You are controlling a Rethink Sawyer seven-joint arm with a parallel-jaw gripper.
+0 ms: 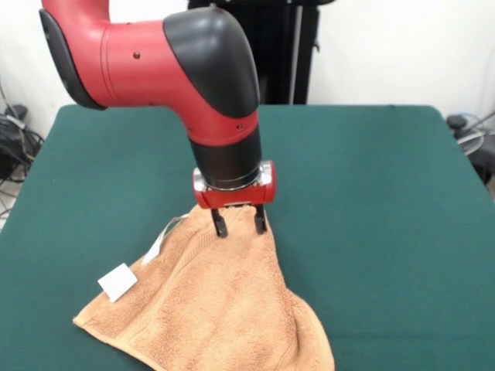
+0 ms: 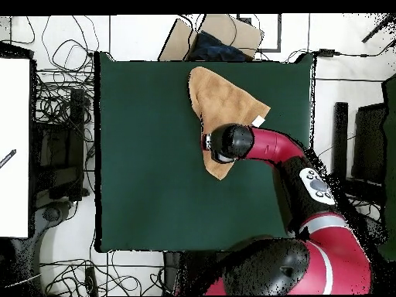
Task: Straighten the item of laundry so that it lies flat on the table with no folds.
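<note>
Front view: gripper (image 1: 240, 224) at the towel (image 1: 216, 309)'s far corner, fingers open at the cloth there.
Towel: bunched, near table (image 1: 371, 193) edge, white tag (image 1: 117, 282) showing.
Risk: thin pinch could slip; dragging may fold it.

Legible text, labels, brands, numbers: none. White tag (image 1: 117, 281) on the orange-tan towel (image 1: 224, 309) shows blank; no marking readable on the red arm (image 1: 155, 58).
</note>
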